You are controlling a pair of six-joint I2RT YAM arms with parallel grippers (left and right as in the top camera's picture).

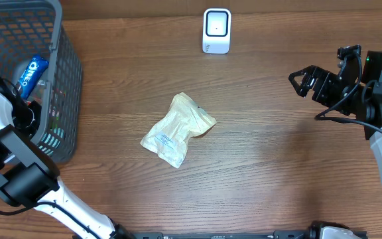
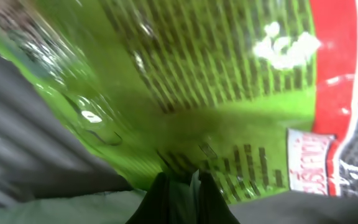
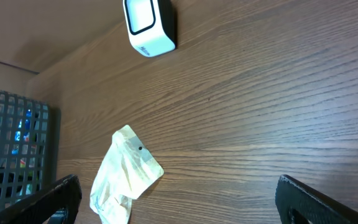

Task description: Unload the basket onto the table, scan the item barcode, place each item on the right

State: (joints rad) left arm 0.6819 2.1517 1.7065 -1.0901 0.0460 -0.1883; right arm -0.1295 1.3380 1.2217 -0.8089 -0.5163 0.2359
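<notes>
A green packet (image 2: 185, 81) with a red band fills the left wrist view, lying inside the grey basket (image 1: 65, 79). My left gripper (image 2: 193, 179) is shut on the packet's lower edge, with a thin fold of film pinched between the dark fingers. From overhead the left arm (image 1: 8, 143) reaches down into the basket, and the basket hides its jaws. The white scanner (image 1: 217, 30) stands at the back middle of the table. My right gripper (image 1: 323, 68) hovers open at the right, holding nothing, its fingertips (image 3: 61, 193) wide apart.
A pale crumpled bag (image 1: 178, 129) lies mid-table, also in the right wrist view as the same bag (image 3: 124, 177). A blue Oreo pack (image 1: 30, 73) sits in the basket. The scanner (image 3: 148, 25) faces up.
</notes>
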